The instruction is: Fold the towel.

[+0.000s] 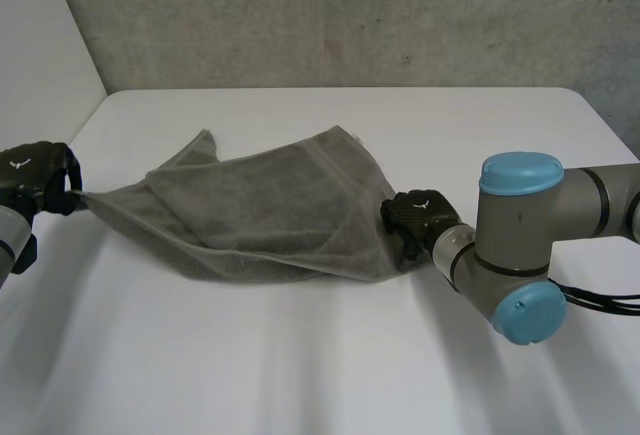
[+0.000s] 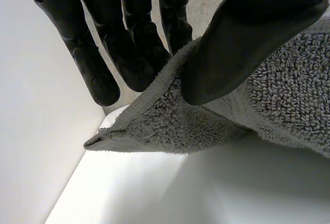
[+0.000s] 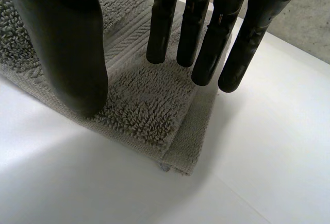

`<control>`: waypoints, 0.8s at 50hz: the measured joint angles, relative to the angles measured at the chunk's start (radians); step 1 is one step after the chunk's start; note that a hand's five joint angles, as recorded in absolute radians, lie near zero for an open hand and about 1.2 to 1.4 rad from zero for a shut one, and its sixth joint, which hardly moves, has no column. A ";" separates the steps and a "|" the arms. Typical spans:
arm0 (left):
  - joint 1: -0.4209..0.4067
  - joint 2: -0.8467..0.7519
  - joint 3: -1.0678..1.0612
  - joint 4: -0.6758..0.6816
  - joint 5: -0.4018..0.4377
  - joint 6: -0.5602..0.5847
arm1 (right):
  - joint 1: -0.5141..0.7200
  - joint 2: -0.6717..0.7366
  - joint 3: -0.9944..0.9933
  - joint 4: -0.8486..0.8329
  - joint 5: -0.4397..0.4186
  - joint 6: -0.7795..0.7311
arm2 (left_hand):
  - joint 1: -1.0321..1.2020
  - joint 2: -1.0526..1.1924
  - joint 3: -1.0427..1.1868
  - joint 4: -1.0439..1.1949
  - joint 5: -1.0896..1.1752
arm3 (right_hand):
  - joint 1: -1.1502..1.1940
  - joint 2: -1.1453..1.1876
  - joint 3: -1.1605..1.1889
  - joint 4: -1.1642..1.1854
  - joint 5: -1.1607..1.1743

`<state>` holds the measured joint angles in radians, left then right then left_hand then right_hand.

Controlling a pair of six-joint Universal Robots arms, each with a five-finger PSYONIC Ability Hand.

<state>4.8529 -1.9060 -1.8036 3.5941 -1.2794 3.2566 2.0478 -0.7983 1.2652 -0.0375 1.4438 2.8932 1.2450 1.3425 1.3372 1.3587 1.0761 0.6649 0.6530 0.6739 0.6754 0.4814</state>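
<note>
The bare white worktop (image 1: 300, 365) is closest. A little further on, the right arm (image 1: 520, 240) comes in from the side. The two hands are about level with each other, one at each end of the towel.

The left hand (image 1: 35, 177) is by the worktop's left edge. It is clamped on a corner of the grey towel (image 1: 270, 205), with the thumb (image 2: 232, 44) pressing the cloth against the fingers. The tip of the corner pokes out past the thumb. The cloth is pulled tight from there.

The right hand (image 1: 415, 220) is at the towel's right corner. Its fingers (image 3: 162, 28) are straight and apart from the thumb, over the flat cloth, and hold nothing.

The towel lies across the middle of the worktop, loosely doubled over, with two corners pointing away. Behind the far edge of the worktop is a rough grey wall (image 1: 350, 15).
</note>
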 measured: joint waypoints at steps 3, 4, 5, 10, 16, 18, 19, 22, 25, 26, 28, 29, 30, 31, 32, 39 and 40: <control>0.000 0.000 0.000 0.000 0.000 0.000 | 0.000 0.004 -0.004 0.001 0.000 0.000 | 0.000 0.000 0.000 0.000 0.000 | 0.000 0.000 0.000 0.000 0.000; 0.000 0.000 0.000 0.000 0.000 0.000 | 0.000 0.006 -0.006 0.002 0.000 -0.001 | 0.000 0.000 0.000 0.000 0.000 | 0.000 0.001 0.000 0.000 0.000; 0.000 -0.001 0.000 0.000 0.000 0.000 | -0.001 0.008 -0.007 0.002 0.000 -0.001 | 0.000 0.000 0.000 0.000 0.000 | 0.000 0.000 0.000 0.000 0.001; 0.000 -0.001 0.000 0.000 0.000 0.000 | -0.001 0.021 -0.016 0.005 -0.001 -0.002 | 0.000 0.000 0.000 0.000 0.000 | 0.026 0.014 0.024 0.023 0.041; -0.001 -0.001 0.000 0.000 0.000 0.000 | -0.001 0.033 -0.026 0.011 -0.002 -0.011 | 0.000 0.000 0.000 0.000 0.000 | 0.303 0.309 0.289 0.288 0.270; -0.001 -0.001 0.000 0.000 0.000 0.000 | -0.001 0.035 -0.029 0.012 -0.002 -0.015 | 0.000 0.000 0.000 0.000 0.000 | 0.415 0.423 0.403 0.405 0.361; 0.000 -0.001 0.000 0.000 0.000 0.000 | -0.001 0.036 -0.030 0.013 -0.002 -0.017 | 0.000 0.000 0.000 0.000 0.000 | 0.452 0.490 0.466 0.470 0.404; 0.000 -0.001 0.000 0.001 0.000 0.000 | -0.001 0.039 -0.034 0.017 -0.003 -0.023 | 0.000 0.000 0.000 0.000 0.000 | 0.500 0.648 0.627 0.632 0.526; 0.000 -0.001 0.000 0.001 0.000 0.000 | -0.002 0.038 -0.036 0.021 -0.003 -0.025 | 0.000 0.000 0.000 0.000 0.000 | 0.518 0.668 0.645 0.658 0.644; 0.000 -0.001 0.000 0.001 0.000 0.000 | -0.002 0.037 -0.037 0.022 -0.003 -0.025 | 0.000 0.000 0.000 0.000 0.000 | 0.535 0.669 0.646 0.658 0.661; 0.001 -0.001 0.000 0.001 0.000 0.000 | -0.003 0.030 -0.038 0.025 -0.003 -0.024 | 0.000 0.000 0.000 0.000 0.000 | 0.616 0.673 0.650 0.658 0.679; 0.001 -0.001 0.000 0.001 0.000 0.000 | -0.004 0.024 -0.039 0.028 -0.003 -0.024 | 0.000 0.000 0.000 0.000 0.000 | 0.633 0.673 0.652 0.658 0.679; 0.001 -0.001 0.000 0.001 0.000 0.000 | -0.004 0.021 -0.039 0.029 -0.003 -0.023 | 0.000 0.000 0.000 0.000 0.000 | 0.633 0.673 0.653 0.658 0.679; 0.000 -0.001 0.000 0.001 0.000 0.000 | -0.006 0.013 -0.039 0.031 -0.004 -0.022 | 0.000 0.000 0.000 0.000 0.000 | 0.633 0.673 0.653 0.658 0.679; 0.000 -0.001 0.000 0.001 0.000 0.000 | -0.007 0.006 -0.039 0.033 -0.004 -0.021 | 0.000 0.000 0.000 0.000 0.000 | 0.633 0.673 0.653 0.658 0.679; 0.000 -0.001 0.000 0.001 0.000 0.000 | -0.015 -0.041 -0.033 0.039 -0.008 -0.015 | 0.000 0.000 0.000 0.000 0.000 | 0.633 0.673 0.653 0.658 0.679; 0.000 0.000 -0.001 0.001 0.000 0.000 | -0.016 -0.048 -0.032 0.040 -0.008 -0.014 | 0.000 0.000 0.000 0.000 0.000 | 0.633 0.673 0.653 0.658 0.679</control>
<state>4.8525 -1.9063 -1.8043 3.5951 -1.2793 3.2566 2.0314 -0.8465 1.2333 0.0024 1.4354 2.8793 1.2450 1.3428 1.3372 1.3590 1.0761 1.2975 1.3262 1.3272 1.3335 1.1605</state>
